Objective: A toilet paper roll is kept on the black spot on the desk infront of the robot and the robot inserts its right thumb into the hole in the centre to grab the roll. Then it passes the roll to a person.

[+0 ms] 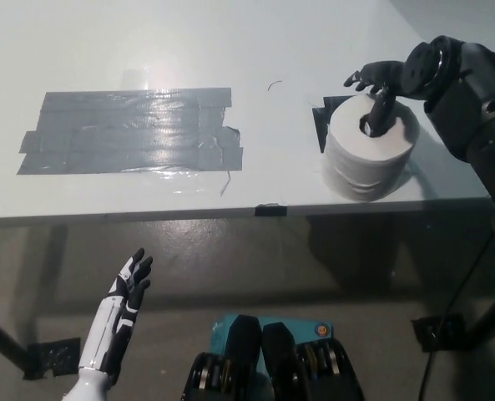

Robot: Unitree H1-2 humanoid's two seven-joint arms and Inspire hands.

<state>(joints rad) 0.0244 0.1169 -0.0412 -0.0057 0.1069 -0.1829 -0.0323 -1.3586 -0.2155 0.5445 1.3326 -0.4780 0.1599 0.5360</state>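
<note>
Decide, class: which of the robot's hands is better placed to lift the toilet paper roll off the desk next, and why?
Right. The black right hand is at the toilet paper roll, its thumb in the centre hole. The white left hand hangs open below the desk edge, far from the roll.

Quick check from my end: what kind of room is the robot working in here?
Probably a lab or test workspace: a plain white desk patched with grey tape, a bare concrete-looking floor, and a black tape mark beside the toilet paper roll.
</note>
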